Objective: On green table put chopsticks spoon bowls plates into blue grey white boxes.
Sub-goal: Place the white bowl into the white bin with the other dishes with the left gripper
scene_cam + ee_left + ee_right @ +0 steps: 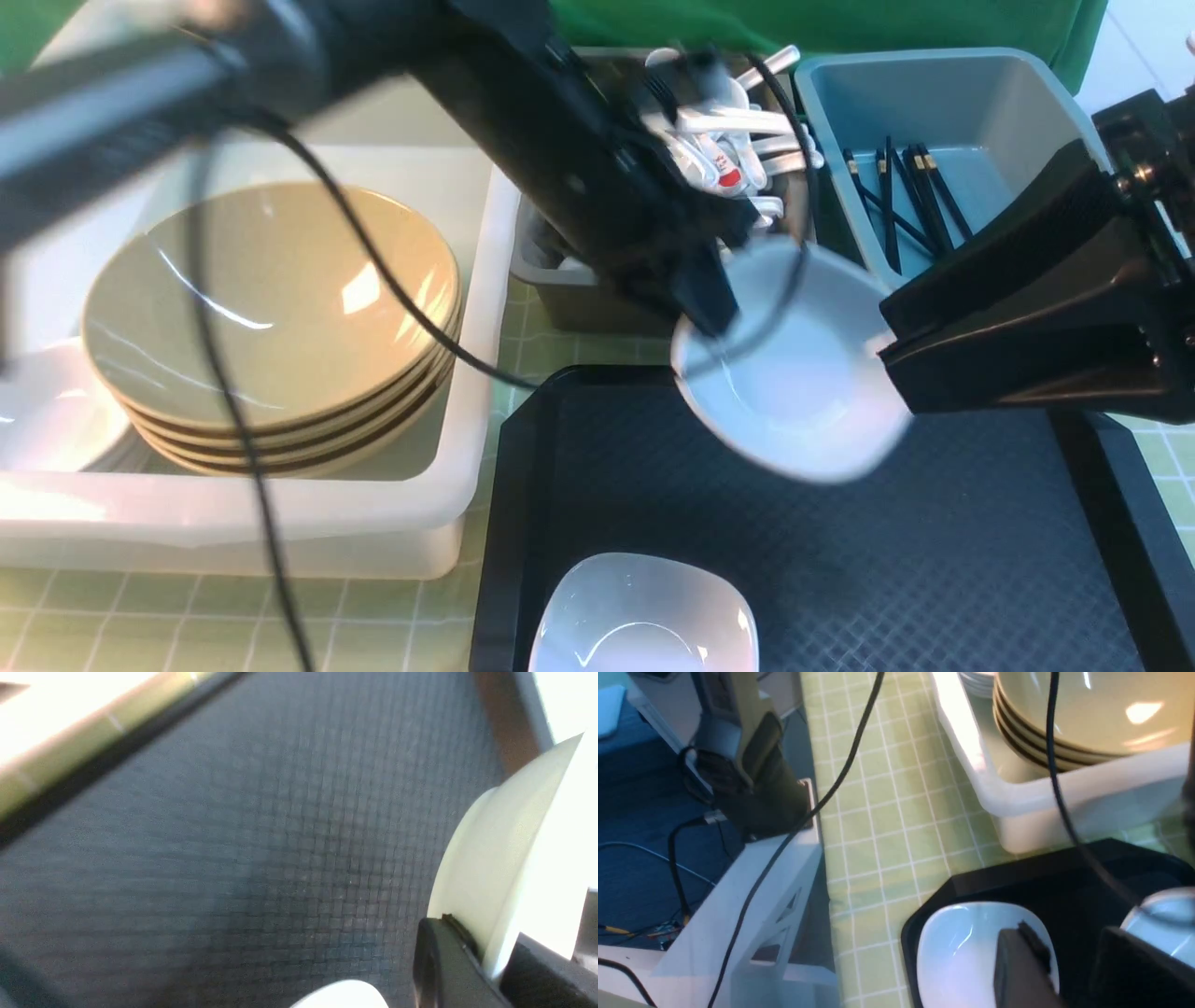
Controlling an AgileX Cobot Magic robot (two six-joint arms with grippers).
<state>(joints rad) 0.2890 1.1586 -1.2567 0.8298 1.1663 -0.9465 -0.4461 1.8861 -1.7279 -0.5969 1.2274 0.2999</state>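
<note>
Gripping a plate (803, 383) by its rim, the left gripper (709, 317) is closed tight on it. The plate hangs tilted in the air over the far edge of the black tray (980, 523). It looks blurry. The left arm is blurry too and hides a lot behind it.

The right gripper (887, 329) is just beside the other side of the plate. It is hard to tell if it touches. In its wrist view, its two fingers stand apart with nothing between them.

A second plate (644, 611) sits at the near edge of the tray. The picture cuts off its near part.

A stack of tan bowls (271, 308) sits in the white box (280, 532) on the left side of the table (532, 336). White spoons (747, 131) lie in the grey box (579, 308) at the far edge, but the arm covers most of them. Black chopsticks (901, 201) lie in the blue box (943, 93) at the far right. The right gripper hides its near corner.
</note>
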